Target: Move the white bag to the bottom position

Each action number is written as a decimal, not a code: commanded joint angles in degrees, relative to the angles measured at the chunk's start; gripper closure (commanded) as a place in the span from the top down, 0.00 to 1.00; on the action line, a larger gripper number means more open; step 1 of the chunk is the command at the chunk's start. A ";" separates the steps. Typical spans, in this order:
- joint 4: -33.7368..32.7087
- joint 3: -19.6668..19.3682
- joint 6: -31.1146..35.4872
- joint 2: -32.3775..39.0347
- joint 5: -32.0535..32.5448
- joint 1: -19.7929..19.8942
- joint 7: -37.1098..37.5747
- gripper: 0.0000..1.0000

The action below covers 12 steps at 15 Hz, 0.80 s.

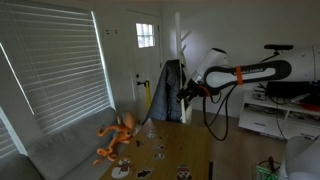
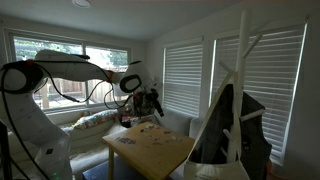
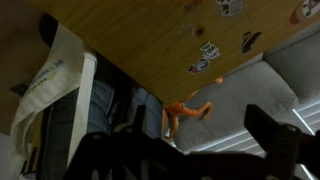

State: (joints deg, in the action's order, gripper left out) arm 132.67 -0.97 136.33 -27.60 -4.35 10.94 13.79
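The white bag [image 3: 55, 75] with printed text hangs at the left of the wrist view, beside a dark jacket [image 3: 100, 110]. In an exterior view the white bag [image 2: 207, 145] hangs low on a white coat rack [image 2: 241, 60], in front of the dark jacket [image 2: 238, 125]. My gripper [image 3: 185, 150] is open and empty, its two dark fingers wide apart. In both exterior views the gripper [image 1: 186, 92] [image 2: 150, 100] is in the air over the table, apart from the rack, bag and jacket.
A wooden table [image 2: 150, 150] with stickers stands between me and the rack. An orange octopus toy [image 1: 118, 135] [image 3: 185, 112] lies on a grey sofa [image 1: 70, 145]. Window blinds [image 1: 50, 60] are behind the sofa.
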 commanded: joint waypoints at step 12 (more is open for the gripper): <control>-3.27 0.49 5.08 4.67 11.34 7.00 7.91 1.00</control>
State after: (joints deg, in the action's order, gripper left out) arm 132.88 -0.86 138.47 -26.77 0.72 13.04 16.90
